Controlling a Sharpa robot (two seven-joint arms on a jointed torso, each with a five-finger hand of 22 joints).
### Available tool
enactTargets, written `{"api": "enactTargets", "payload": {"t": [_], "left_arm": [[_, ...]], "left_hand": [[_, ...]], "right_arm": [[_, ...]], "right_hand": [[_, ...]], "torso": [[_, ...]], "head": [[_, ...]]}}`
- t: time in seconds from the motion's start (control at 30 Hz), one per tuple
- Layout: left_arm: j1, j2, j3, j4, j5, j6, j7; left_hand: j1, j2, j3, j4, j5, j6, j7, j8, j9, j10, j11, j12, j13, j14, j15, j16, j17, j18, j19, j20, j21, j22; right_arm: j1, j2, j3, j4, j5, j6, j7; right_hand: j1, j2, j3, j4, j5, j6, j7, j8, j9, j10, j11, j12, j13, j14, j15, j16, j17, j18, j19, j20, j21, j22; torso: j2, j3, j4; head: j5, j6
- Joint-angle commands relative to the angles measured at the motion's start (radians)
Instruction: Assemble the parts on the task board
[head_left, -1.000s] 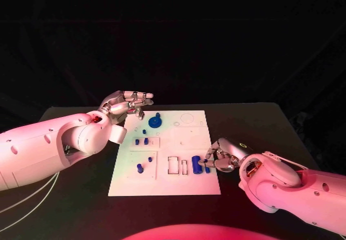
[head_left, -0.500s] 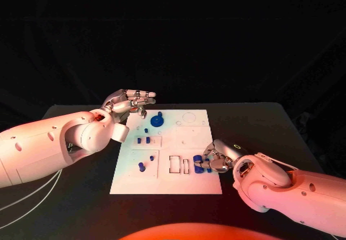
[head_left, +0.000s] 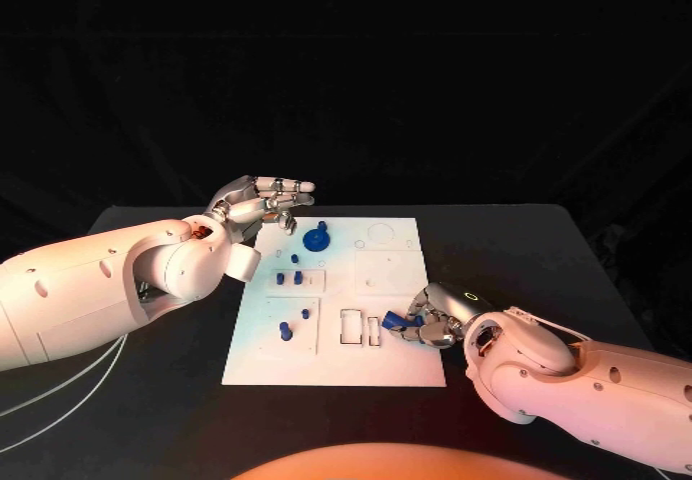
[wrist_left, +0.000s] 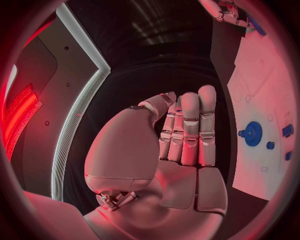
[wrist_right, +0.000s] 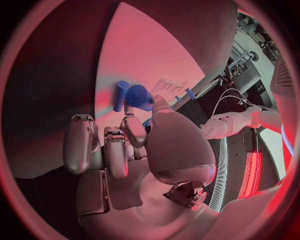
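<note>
The black bench (head_left: 519, 260) is carrying the white board (head_left: 382, 370) at its middle, lying flat between the two arms. The left arm is reaching in over the board's far left corner, its hand (head_left: 264, 205) hanging above the bench with the fingers (wrist_left: 190, 125) held straight and close together, palm bare, gripping nothing. The right arm is bending in from the near right, its hand (head_left: 433, 318) sitting low at the board's right edge with the fingers curling around a blue part (head_left: 394, 321), which the right wrist view shows pinched at the fingertips (wrist_right: 132, 127) just over the board. A blue gear (head_left: 316, 240) is standing near the board's far left, close beside the left hand. Small blue pegs (head_left: 290, 279) are standing in the slots left of centre, and two more (head_left: 287, 331) are sitting nearer the front left, well apart from the right hand.
</note>
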Motion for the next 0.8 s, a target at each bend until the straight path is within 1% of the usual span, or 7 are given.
{"api": "enactTargets", "payload": {"t": [0.03,0.2,0.43,0.53,0.63,0.73,0.8], "left_arm": [[0.000,0.001,0.001,0.003,0.004,0.020,0.003],[0.000,0.001,0.001,0.003,0.004,0.021,0.001],[0.000,0.001,0.001,0.003,0.004,0.021,0.000],[0.000,0.001,0.001,0.003,0.004,0.021,0.000],[0.000,0.001,0.001,0.003,0.004,0.020,0.000],[0.000,0.001,0.001,0.002,0.004,0.020,0.000],[0.000,0.001,0.001,0.002,0.004,0.020,0.000]], "left_hand": [[-0.005,0.009,-0.006,0.002,0.000,-0.001,0.004,-0.001,-0.002,-0.008,0.001,0.007,0.002,-0.005,0.000,-0.003,-0.002,0.012,-0.004,0.002,-0.002,-0.001],[-0.006,0.009,-0.007,0.002,0.000,-0.001,0.004,-0.001,-0.002,-0.008,0.001,0.007,0.002,-0.005,0.000,-0.003,-0.002,0.012,-0.004,0.002,-0.003,-0.002],[-0.006,0.009,-0.007,0.002,0.000,-0.001,0.004,-0.001,-0.002,-0.008,0.001,0.007,0.002,-0.005,0.000,-0.003,-0.002,0.012,-0.004,0.002,-0.003,-0.002],[-0.006,0.009,-0.007,0.002,0.000,-0.001,0.004,-0.001,-0.002,-0.008,0.001,0.007,0.002,-0.005,0.000,-0.003,-0.002,0.012,-0.004,0.002,-0.003,-0.002],[-0.006,0.009,-0.007,0.002,0.000,-0.001,0.004,-0.001,-0.002,-0.008,0.001,0.007,0.002,-0.005,0.000,-0.003,-0.002,0.012,-0.004,0.002,-0.003,-0.002],[-0.006,0.009,-0.007,0.002,0.000,-0.001,0.004,-0.001,-0.002,-0.008,0.001,0.007,0.002,-0.005,0.000,-0.003,-0.002,0.012,-0.004,0.002,-0.003,-0.002],[-0.006,0.009,-0.007,0.002,0.000,-0.001,0.004,-0.001,-0.002,-0.008,0.001,0.007,0.002,-0.005,0.000,-0.003,-0.002,0.012,-0.004,0.002,-0.003,-0.002]], "right_arm": [[-0.007,0.011,-0.001,-0.008,-0.023,0.050,-0.010],[-0.015,0.025,-0.002,-0.016,-0.022,0.046,-0.011],[-0.019,0.031,-0.002,-0.017,-0.024,0.017,-0.011],[-0.019,0.025,-0.002,-0.007,-0.028,-0.029,-0.009],[-0.019,0.012,-0.002,0.012,-0.029,-0.076,-0.005],[-0.017,-0.001,-0.001,0.036,-0.020,-0.117,0.002],[-0.014,-0.008,0.001,0.054,-0.007,-0.144,0.010]], "right_hand": [[0.004,0.006,-0.006,-0.002,0.005,-0.008,0.002,0.006,-0.001,0.025,-0.005,0.247,0.389,0.102,0.007,0.004,0.263,-0.005,0.010,0.002,-0.001,0.049],[0.005,0.008,-0.008,-0.003,0.002,-0.008,0.002,0.007,0.002,0.026,-0.005,0.248,0.391,0.102,0.007,0.004,0.263,-0.006,0.010,0.003,-0.001,0.049],[0.025,0.021,-0.006,-0.012,0.003,-0.003,-0.001,0.014,0.015,0.029,-0.007,0.251,0.398,0.102,0.006,0.004,0.263,-0.007,0.012,0.003,0.005,0.055],[0.053,0.040,0.006,-0.025,0.002,0.012,-0.008,0.026,0.029,0.037,-0.013,0.259,0.410,0.102,0.002,0.004,0.263,-0.008,0.015,0.000,0.014,0.063],[0.083,0.064,0.027,-0.039,-0.013,0.031,-0.020,0.039,0.046,0.047,-0.024,0.270,0.424,0.102,-0.007,0.004,0.263,-0.010,0.019,-0.006,0.024,0.072],[0.095,0.077,0.040,-0.044,-0.003,0.043,-0.029,0.045,0.057,0.056,-0.031,0.280,0.437,0.102,-0.013,0.004,0.263,-0.012,0.023,-0.011,0.034,0.079],[0.097,0.084,0.046,-0.044,0.007,0.048,-0.032,0.047,0.063,0.059,-0.035,0.283,0.441,0.102,-0.016,0.004,0.263,-0.013,0.025,-0.014,0.039,0.084]], "torso": [[0.000,0.0007,-0.0002],[0.000,0.0004,-0.0002],[0.000,0.0001,-0.0008],[0.000,0.0009,-0.0014],[-0.001,0.0007,-0.0015],[-0.001,0.0002,-0.0016],[-0.001,0.0000,-0.0024]], "head": [[0.000,-0.001],[-0.001,0.000],[0.002,0.002],[0.004,0.002],[0.003,0.003],[0.002,0.003],[0.004,0.006]]}}
